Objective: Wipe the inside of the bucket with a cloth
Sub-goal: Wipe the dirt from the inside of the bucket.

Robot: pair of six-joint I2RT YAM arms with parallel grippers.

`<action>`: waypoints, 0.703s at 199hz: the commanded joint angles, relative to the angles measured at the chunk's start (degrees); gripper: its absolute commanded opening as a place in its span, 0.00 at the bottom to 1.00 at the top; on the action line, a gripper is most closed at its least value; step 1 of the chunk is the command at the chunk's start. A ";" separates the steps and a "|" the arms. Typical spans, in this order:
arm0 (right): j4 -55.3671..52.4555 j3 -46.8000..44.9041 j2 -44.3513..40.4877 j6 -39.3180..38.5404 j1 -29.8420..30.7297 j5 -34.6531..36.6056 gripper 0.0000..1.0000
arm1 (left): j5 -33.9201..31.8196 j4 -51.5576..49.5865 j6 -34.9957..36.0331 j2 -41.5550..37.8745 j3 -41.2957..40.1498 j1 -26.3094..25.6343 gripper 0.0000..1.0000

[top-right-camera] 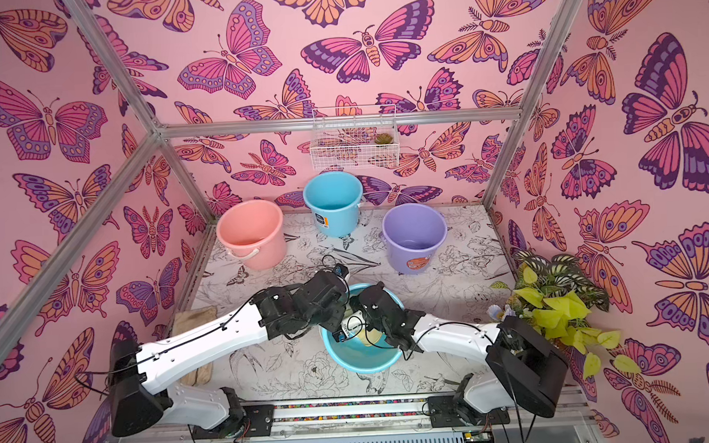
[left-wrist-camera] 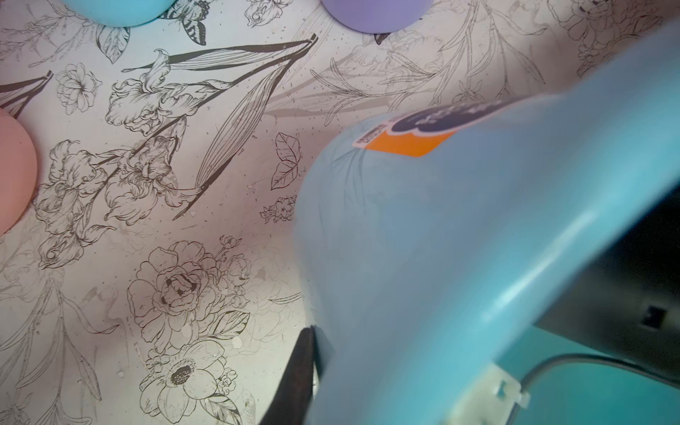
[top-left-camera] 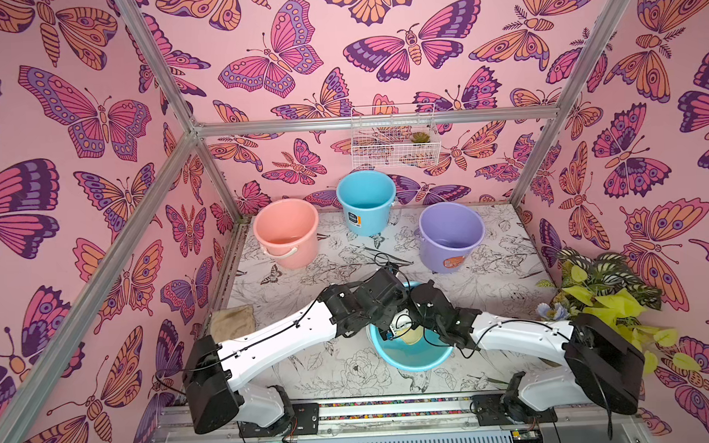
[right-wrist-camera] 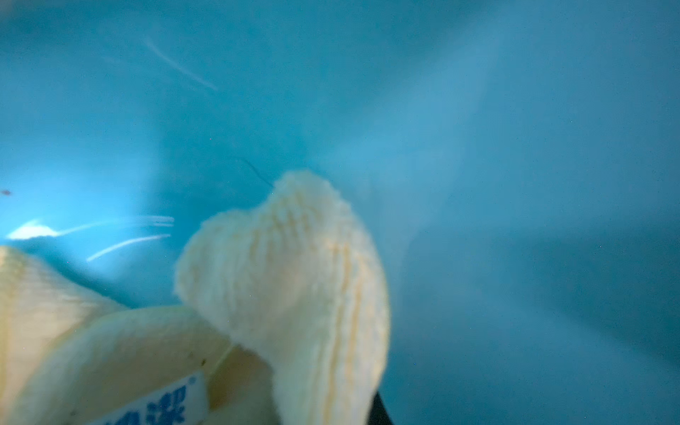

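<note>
Bucket (top-left-camera: 414, 360) sits front-centre on the table (top-left-camera: 309, 366), between my two arms. My left jaws are closed tight on its rim, one finger (left-wrist-camera: 300, 371) outside the wall. My right jaws are down inside it, clamped on the cloth (right-wrist-camera: 294, 279): pale yellow, bunched, blue label (right-wrist-camera: 162, 404) showing, close to the blue inner wall; contact I cannot tell. Both top views show a bit of cloth inside the bucket. Rag (top-left-camera: 231, 322) lies at the table's left edge, well apart. Pink bucket (top-left-camera: 286, 233), back blue bucket (top-left-camera: 366, 202) and purple bucket (top-left-camera: 450, 235) stand upright at the back.
</note>
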 commanded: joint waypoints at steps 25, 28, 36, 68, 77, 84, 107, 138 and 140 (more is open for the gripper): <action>-23.56 3.78 -8.57 -3.67 0.81 6.72 0.00 | 3.14 3.27 -1.46 0.64 0.84 -0.72 0.00; -25.18 3.91 -9.09 -3.30 0.86 6.76 0.00 | 3.13 3.23 -1.47 0.76 0.93 -0.67 0.00; -28.92 4.33 -10.39 -2.30 1.03 6.63 0.00 | 3.04 3.06 -1.63 0.99 1.12 -0.68 0.00; -35.78 4.04 -14.70 2.16 2.26 5.03 0.00 | 2.73 1.18 -2.76 2.54 3.17 -0.66 0.00; -35.54 3.66 -16.22 3.78 2.38 3.20 0.00 | 2.46 -0.35 -3.19 3.53 4.39 -0.63 0.00; -34.53 3.12 -17.38 4.89 2.41 1.71 0.00 | 2.26 -1.71 -3.68 4.31 5.59 -0.55 0.00; -27.40 0.45 -21.21 6.29 2.46 -2.27 0.00 | 1.94 -6.05 -5.70 6.87 9.23 -0.03 0.00; -15.77 -1.96 -23.91 4.90 3.23 0.29 0.00 | 4.47 -8.90 -8.72 8.40 11.67 1.27 0.00; -15.19 -2.02 -23.95 4.52 3.26 0.56 0.00 | 4.85 -8.91 -8.84 8.35 11.68 1.36 0.00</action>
